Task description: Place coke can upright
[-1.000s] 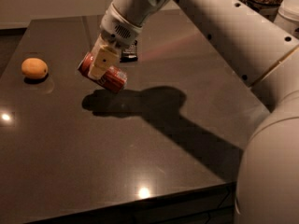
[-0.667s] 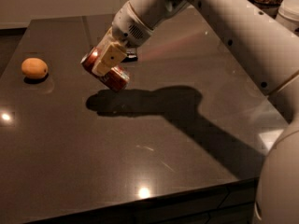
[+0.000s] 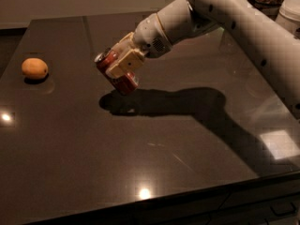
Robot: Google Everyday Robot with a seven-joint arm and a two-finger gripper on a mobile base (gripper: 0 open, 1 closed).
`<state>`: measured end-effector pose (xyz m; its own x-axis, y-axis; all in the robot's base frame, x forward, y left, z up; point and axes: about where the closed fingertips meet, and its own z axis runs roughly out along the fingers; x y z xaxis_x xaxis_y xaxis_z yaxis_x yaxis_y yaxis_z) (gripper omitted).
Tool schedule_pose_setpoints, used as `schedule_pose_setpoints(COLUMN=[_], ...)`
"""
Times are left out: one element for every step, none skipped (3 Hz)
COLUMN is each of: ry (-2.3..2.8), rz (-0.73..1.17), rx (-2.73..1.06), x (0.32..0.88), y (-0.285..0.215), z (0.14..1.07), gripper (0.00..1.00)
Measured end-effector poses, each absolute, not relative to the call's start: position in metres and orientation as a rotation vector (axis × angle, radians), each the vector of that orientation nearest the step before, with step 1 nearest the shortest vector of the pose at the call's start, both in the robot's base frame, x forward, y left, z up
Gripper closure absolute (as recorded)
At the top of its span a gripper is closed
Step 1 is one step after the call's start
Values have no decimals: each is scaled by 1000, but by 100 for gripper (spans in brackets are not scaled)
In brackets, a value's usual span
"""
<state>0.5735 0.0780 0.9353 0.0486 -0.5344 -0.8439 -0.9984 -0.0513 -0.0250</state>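
The coke can [image 3: 121, 78] is a red can with silver ends. It hangs tilted in the air above the dark table [image 3: 140, 149], its top end pointing up and to the left. My gripper [image 3: 119, 65] is shut on the can across its middle, and a cream-coloured finger [image 3: 125, 63] covers part of its side. The can's shadow lies on the table just below and to the right of it. The white arm reaches in from the upper right.
An orange fruit [image 3: 34, 68] sits on the table at the far left. The table's front edge runs along the bottom of the view. A white container [image 3: 289, 11] and a jar stand beyond the table at the upper right.
My gripper with the can has moved a little to the right. The arm now covers the small dark packet that lay behind it. The orange has not moved.
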Motion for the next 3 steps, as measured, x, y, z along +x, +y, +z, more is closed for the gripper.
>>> schedule_pose_setpoints(ry=[1516, 1462, 1405], rz=[917, 956, 989], rx=[-1604, -1543, -1503], x=[573, 572, 570], y=[69, 61, 57], z=[931, 927, 923], gripper=[100, 100, 100])
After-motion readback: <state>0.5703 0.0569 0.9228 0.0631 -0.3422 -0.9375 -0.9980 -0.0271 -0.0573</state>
